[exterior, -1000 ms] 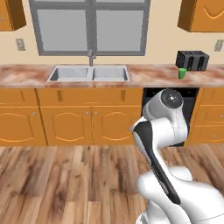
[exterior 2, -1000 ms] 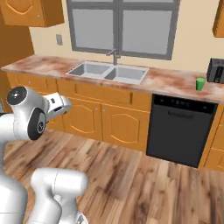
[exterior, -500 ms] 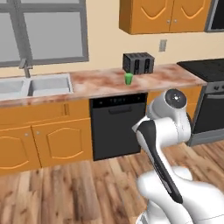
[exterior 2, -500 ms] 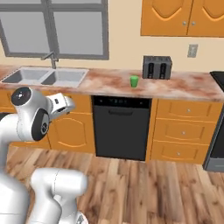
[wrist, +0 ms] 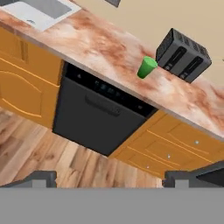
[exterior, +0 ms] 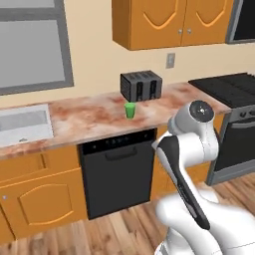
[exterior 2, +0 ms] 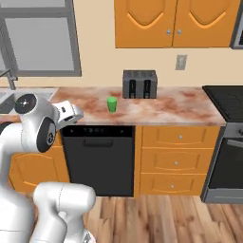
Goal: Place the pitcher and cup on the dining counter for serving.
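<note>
The small green cup [exterior: 130, 110] [exterior 2: 112, 104] [wrist: 146, 68] stands upright on the reddish-brown marbled stone counter [exterior: 94, 118] [exterior 2: 156, 110] [wrist: 100, 48], just in front of the dark grey four-slot toaster [exterior: 141, 85] [exterior 2: 140, 84] [wrist: 183, 55] and a little to its left, apart from it. Below the cup, under the counter edge, there is the black dishwasher front [exterior: 117, 172] [exterior 2: 99, 159] [wrist: 94, 116]. Left of the toaster, further along the same counter, the steel sink [exterior: 24, 124] [wrist: 41, 9] is set into the stone. The two-finger gripper [wrist: 116, 177] is spread wide, nothing between its dark tips, and it is well apart from the toaster and the cup, looking at them over the wooden floor [wrist: 39, 148].
</note>
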